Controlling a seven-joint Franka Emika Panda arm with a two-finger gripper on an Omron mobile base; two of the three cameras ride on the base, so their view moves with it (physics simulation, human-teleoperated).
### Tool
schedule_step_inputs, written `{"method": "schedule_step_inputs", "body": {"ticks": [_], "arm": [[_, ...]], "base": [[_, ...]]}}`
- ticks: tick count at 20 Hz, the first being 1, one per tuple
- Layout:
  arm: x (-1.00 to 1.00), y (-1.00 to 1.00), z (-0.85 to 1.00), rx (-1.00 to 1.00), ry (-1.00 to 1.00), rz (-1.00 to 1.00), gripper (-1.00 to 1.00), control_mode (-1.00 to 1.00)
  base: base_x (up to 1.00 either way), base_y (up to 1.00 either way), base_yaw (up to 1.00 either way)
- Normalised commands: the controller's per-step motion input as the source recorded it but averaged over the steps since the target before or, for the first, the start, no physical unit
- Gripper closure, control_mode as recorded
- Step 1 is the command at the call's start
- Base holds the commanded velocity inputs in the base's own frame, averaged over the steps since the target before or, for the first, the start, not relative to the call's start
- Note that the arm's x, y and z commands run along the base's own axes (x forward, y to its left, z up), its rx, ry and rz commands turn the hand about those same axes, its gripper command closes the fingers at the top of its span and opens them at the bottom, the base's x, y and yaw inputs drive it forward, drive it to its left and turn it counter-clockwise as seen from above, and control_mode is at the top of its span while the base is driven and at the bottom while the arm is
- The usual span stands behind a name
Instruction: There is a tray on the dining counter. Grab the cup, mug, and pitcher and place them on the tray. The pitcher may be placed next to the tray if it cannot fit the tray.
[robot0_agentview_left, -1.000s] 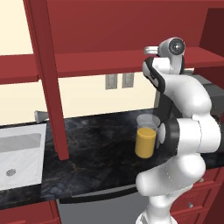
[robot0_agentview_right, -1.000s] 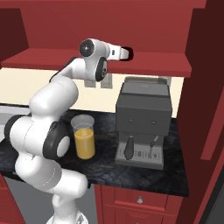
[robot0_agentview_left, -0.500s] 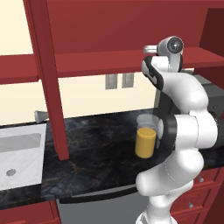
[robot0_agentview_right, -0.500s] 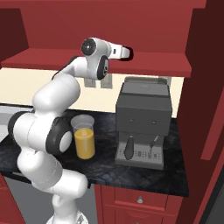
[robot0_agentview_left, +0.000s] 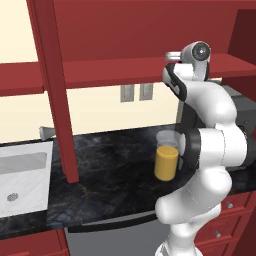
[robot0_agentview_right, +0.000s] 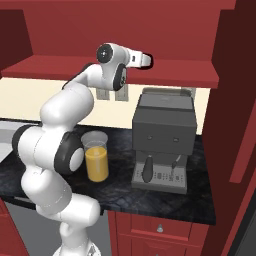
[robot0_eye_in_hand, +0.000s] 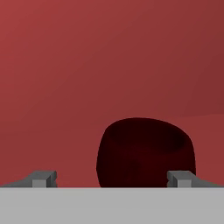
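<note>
A dark red mug sits on a red shelf, close ahead in the hand view, partly between my fingertips. My gripper is open around it without touching it. From the base views, my hand is raised level with the shelf and reaches into it. The pitcher, clear with orange liquid, stands upright on the black countertop below, just beside my arm. The tray, the cup and the dining counter are out of view.
A grey coffee machine stands on the counter right of the pitcher, under the red shelf. A white sink lies at the left. An open red cabinet door hangs above the counter. Red cabinets close in above.
The elbow has shifted slightly, while the hand stays at the shelf with the gripper open. The pitcher has not moved.
</note>
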Motion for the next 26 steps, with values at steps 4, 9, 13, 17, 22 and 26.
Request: {"method": "schedule_step_inputs", "body": {"ticks": [4, 9, 13, 17, 22, 26], "arm": [[0.03, -0.15, -0.07, 0.00, 0.00, 0.00, -1.00, -1.00], [0.09, -0.13, -0.05, 0.00, 0.00, 0.00, -1.00, -1.00], [0.11, -0.13, -0.05, 0.00, 0.00, 0.00, -1.00, -1.00], [0.17, -0.14, -0.06, 0.00, 0.00, 0.00, -1.00, -1.00], [0.22, -0.10, -0.04, 0.00, 0.00, 0.00, -1.00, -1.00], [0.26, -0.03, -0.01, 0.00, 0.00, 0.00, -1.00, -1.00]], "base": [[0.00, 0.00, 0.00], [0.00, 0.00, 0.00], [0.00, 0.00, 0.00], [0.00, 0.00, 0.00], [0.00, 0.00, 0.00], [0.00, 0.00, 0.00]]}}
